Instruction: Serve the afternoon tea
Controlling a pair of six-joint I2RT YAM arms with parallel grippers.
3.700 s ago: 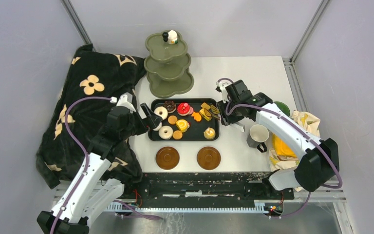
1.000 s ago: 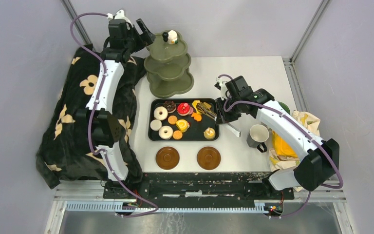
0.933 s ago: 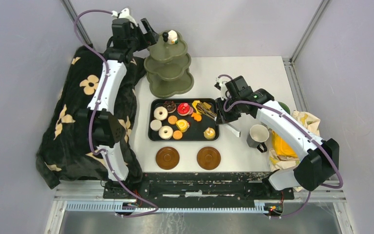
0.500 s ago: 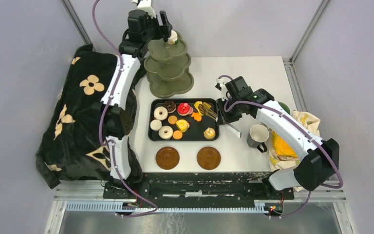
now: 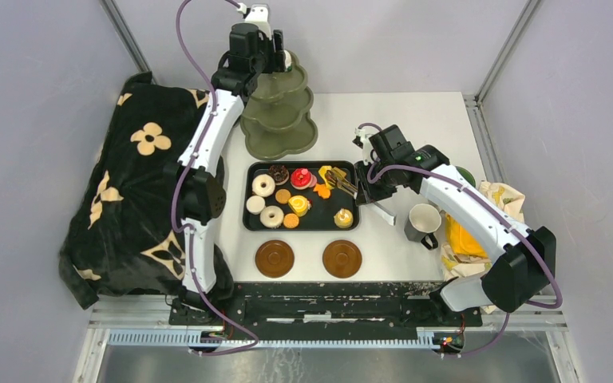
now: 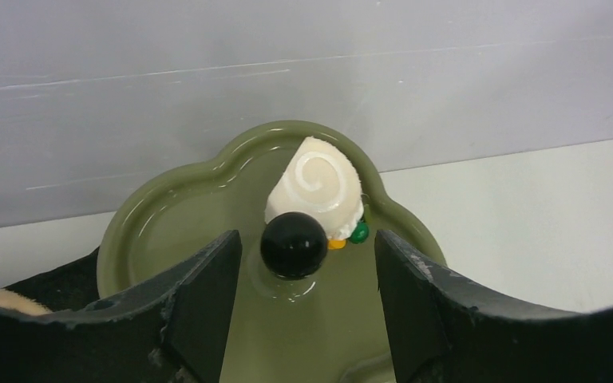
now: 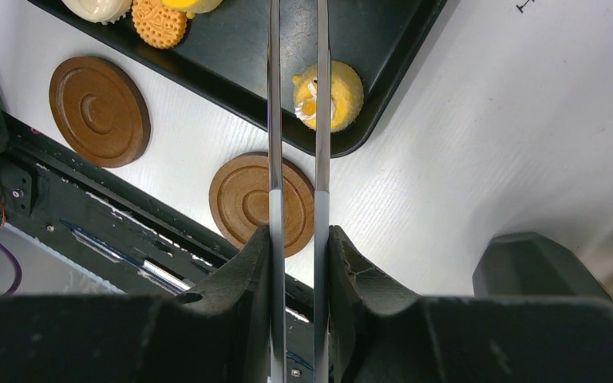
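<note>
From above, the left arm reached far back so that the left tool hung over the top of the olive stand, which stood at the rear of the surface beside a dark flowered blanket. That reach looked meant to grasp the stand by its black knob. A white cake sat there. Most pastries lay on the black tray mid-surface, with two brown saucers bare in front and a mug off to the right, so the serving looked barely begun. The right tool hovered at the tray's right end, holding metal tongs pointed in over the pastries.

In the left wrist view, the left tool stood apart, gripping nothing. The stand's black knob showed between its fingers with a gap on each side. The swirled white cake leaned just behind the knob on the top tier.

In the right wrist view, the right tool was clamped on the tongs, squeezing the two blades nearly parallel. The blades ran out over one saucer and past a yellow cake, towards the yellow pieces at the tray's back right corner. Their tips were out of frame.
</note>
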